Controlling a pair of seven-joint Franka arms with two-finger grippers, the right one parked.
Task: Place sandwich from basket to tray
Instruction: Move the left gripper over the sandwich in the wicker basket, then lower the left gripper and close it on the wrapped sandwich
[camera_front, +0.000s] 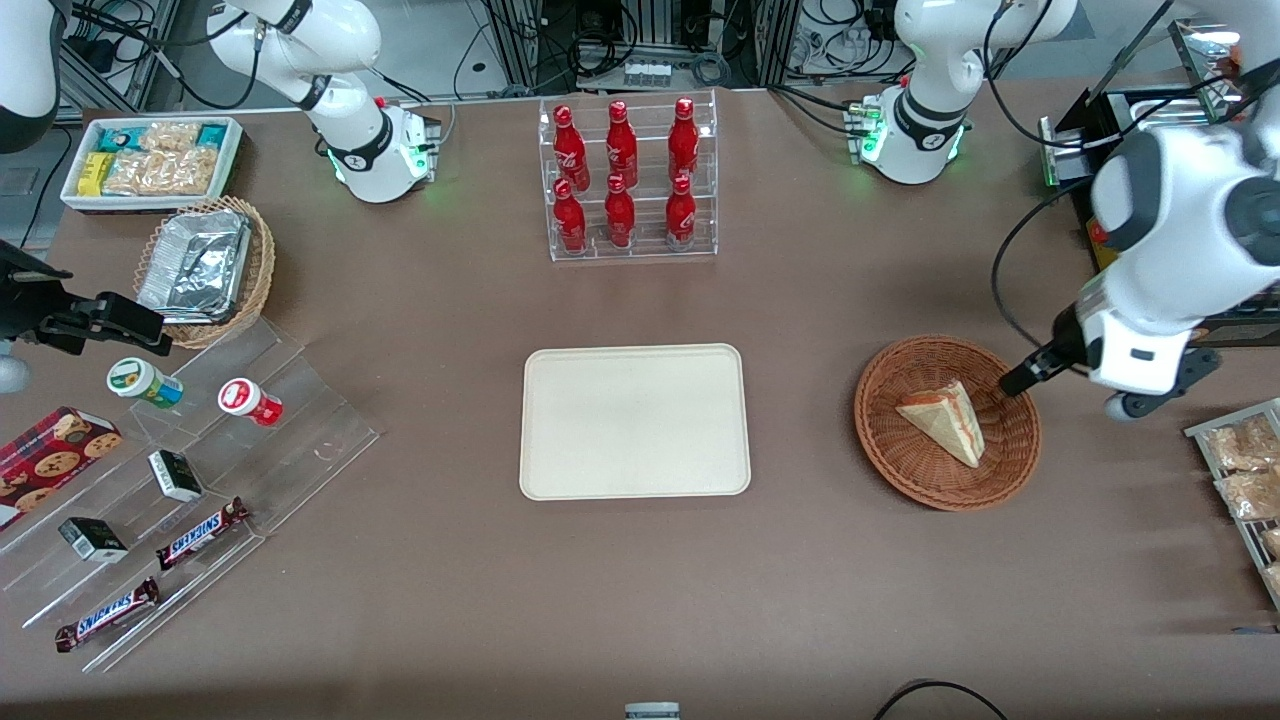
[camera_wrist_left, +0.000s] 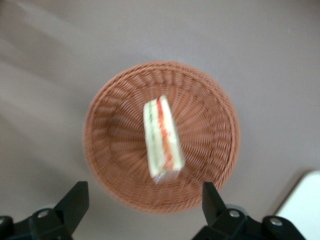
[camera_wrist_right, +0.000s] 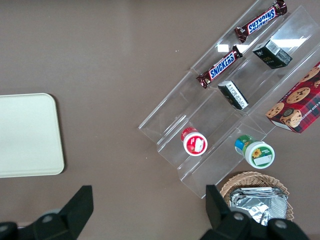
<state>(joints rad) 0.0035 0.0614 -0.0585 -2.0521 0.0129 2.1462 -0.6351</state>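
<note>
Robot hand (camera_wrist_left: 140, 202) hovering above a wicker basket (camera_front: 885, 440) holding a sandwich (camera_front: 945, 421).

Its fingers (camera_wrist_left: 74, 204) are spread apart, gripping nothing. The sandwich lies in the basket on the brown tabletop (camera_front: 450, 590), beside the bare cream tray (camera_front: 634, 421).

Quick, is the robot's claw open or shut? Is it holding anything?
Gripper: open, holding nothing, above the basket rim; the sandwich lies in the basket.
</note>
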